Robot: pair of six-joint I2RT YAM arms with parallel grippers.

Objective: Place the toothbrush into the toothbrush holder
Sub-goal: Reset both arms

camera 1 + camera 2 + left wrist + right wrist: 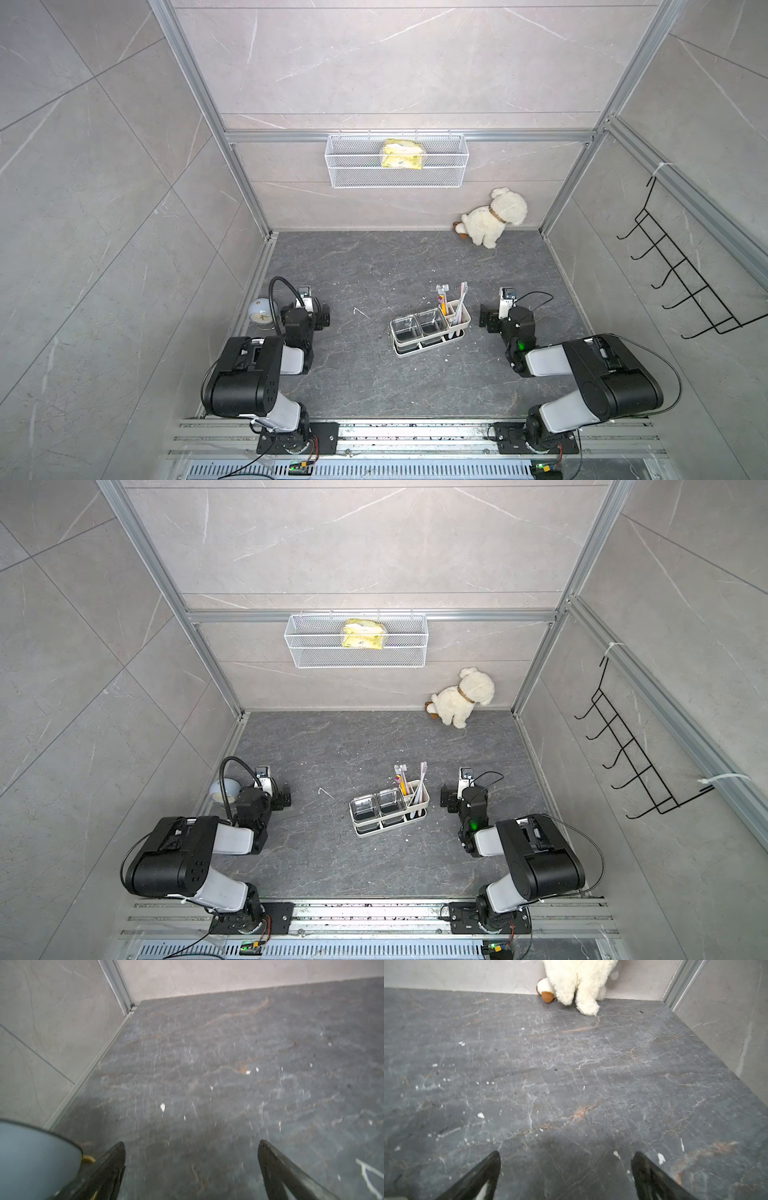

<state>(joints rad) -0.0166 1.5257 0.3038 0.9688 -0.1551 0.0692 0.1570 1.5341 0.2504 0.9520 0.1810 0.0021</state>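
Toothbrushes [460, 301] are seen standing tilted in the slotted end compartment of the toothbrush holder [464, 321], placed at nine o'clock of the right gripper [565, 1167] and three o'clock of the left gripper [191, 1157]; both are spread wide, nothing held.

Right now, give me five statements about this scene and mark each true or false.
1. Toothbrushes stand in the slotted end of the holder. True.
2. The right gripper grips a toothbrush. False: it is open and empty, off to the holder's side.
3. The plush dog lies in the basket. False: it sits on the dark surface at the back wall; the basket holds a yellow packet.
4. Both clear cups look empty. True.
5. The left gripper is open. True.
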